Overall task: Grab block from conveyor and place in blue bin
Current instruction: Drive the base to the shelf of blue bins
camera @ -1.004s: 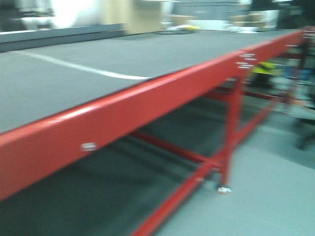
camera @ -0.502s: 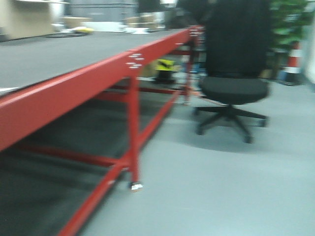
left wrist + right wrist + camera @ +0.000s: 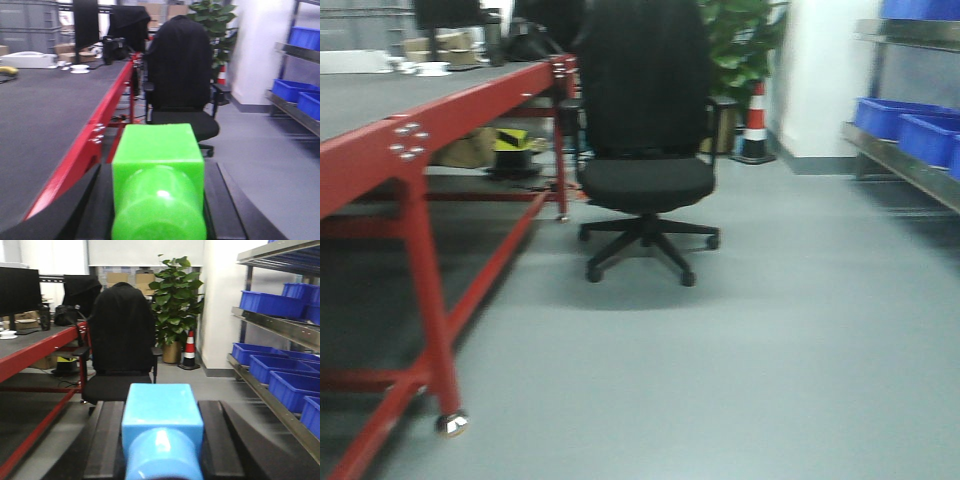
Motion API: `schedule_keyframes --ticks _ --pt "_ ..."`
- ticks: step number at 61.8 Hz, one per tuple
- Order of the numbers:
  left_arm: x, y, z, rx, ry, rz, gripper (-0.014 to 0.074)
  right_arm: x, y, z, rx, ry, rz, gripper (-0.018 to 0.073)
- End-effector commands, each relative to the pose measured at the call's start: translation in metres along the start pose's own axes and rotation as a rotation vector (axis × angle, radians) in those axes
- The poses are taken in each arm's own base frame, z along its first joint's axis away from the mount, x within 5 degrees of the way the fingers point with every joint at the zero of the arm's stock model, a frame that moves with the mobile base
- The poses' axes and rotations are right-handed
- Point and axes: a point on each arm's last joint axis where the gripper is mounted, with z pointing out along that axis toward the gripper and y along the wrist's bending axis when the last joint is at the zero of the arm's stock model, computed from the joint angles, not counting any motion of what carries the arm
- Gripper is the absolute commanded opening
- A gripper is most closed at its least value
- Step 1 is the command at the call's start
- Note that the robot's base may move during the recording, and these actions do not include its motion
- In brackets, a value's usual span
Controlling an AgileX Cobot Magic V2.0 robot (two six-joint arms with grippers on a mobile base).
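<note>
Mid-carry: your left gripper [image 3: 158, 205] clamps a green block [image 3: 158, 150], right gripper [image 3: 162, 450] a pale-blue block [image 3: 162, 410]; next, probably steer to blue bins [image 3: 272, 367] ahead-right

Glossy plastic green block [image 3: 159, 150], blue block [image 3: 162, 412], matt conveyor [image 3: 45, 115]

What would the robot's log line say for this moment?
left gripper: shut on green block | right gripper: shut on light blue block | conveyor: left of view | blue bins: on shelves, right
</note>
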Motion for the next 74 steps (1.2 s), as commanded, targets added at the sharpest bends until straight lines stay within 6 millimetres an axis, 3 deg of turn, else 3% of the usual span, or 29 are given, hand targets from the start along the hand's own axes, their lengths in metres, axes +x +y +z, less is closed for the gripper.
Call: schedule_keyframes --ticks 1,74 --pt "-0.0024 -0.0008 -0.0011 0.009 -0.023 -0.007 -0.0111 -0.0042 0.0002 -0.0019 -0.002 -0.027 -0.011 -0.0162" --pt "-0.0025 -0.0008 -0.0011 0.009 -0.025 -0.007 -0.0111 -0.0042 0.0002 -0.0019 -0.002 -0.027 -0.011 -0.0162"
